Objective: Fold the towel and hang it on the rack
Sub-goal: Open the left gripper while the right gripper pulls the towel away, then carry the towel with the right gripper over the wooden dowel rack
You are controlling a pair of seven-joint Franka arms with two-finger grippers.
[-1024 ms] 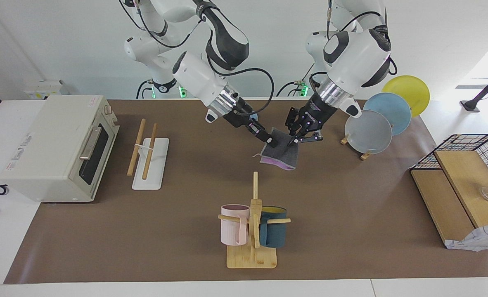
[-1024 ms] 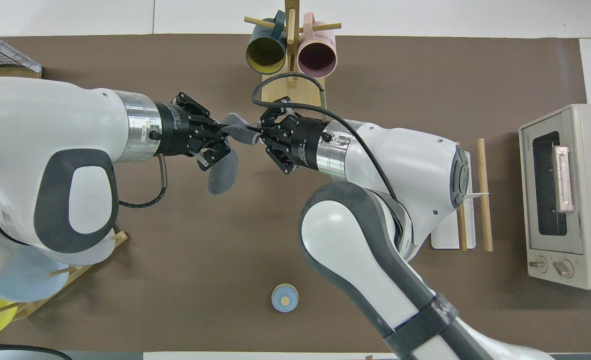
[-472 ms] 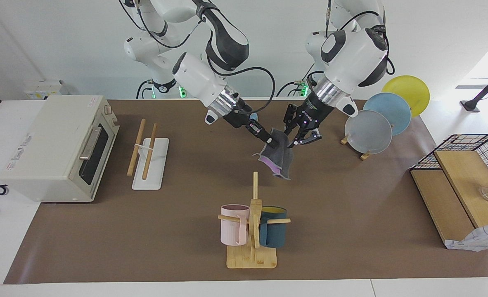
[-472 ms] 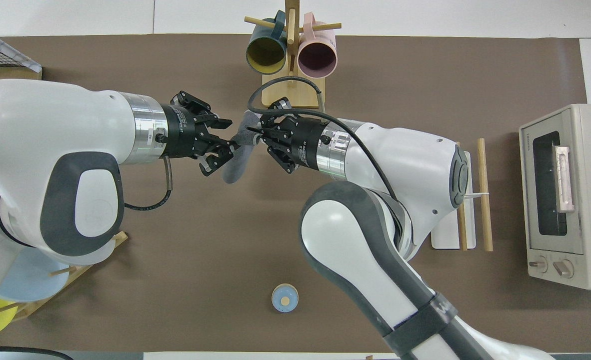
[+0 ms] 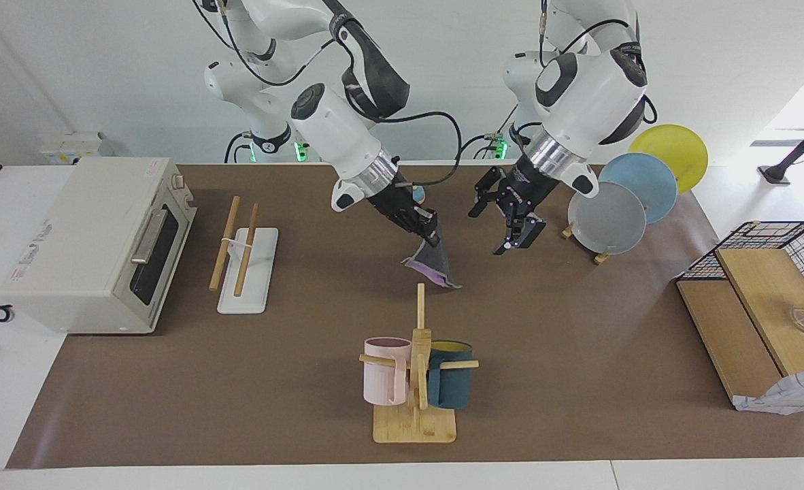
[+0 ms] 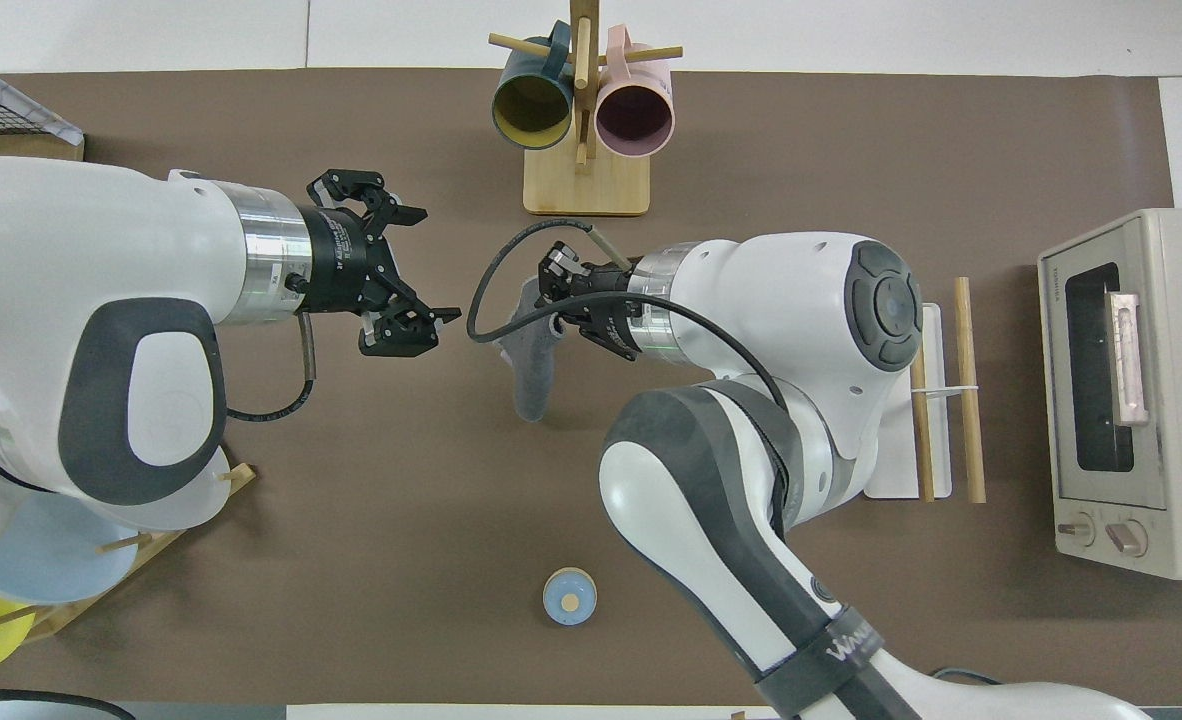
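Note:
The towel (image 5: 433, 262) (image 6: 534, 372) hangs folded from my right gripper (image 5: 432, 238) (image 6: 554, 301), which is shut on its upper corner. Its dark grey face shows, with a strip of purple along the lower edge, and that lower end hangs well above the table. My left gripper (image 5: 489, 230) (image 6: 431, 266) is open and holds nothing. It hovers a short way from the towel, toward the left arm's end of the table. The rack (image 5: 245, 262) (image 6: 936, 400), two wooden rods on a white base, stands bare beside the toaster oven.
A toaster oven (image 5: 96, 241) sits at the right arm's end. A bamboo stand with mugs (image 5: 417, 371) stands farther from the robots than the towel. A plate stand (image 5: 623, 197) and a wire basket (image 5: 776, 272) occupy the left arm's end. A small blue round thing (image 6: 569, 596) lies near the robots.
My left gripper opened and let go of the towel. My right gripper kept its grip, and the towel now hangs from it alone, shifted toward the rack.

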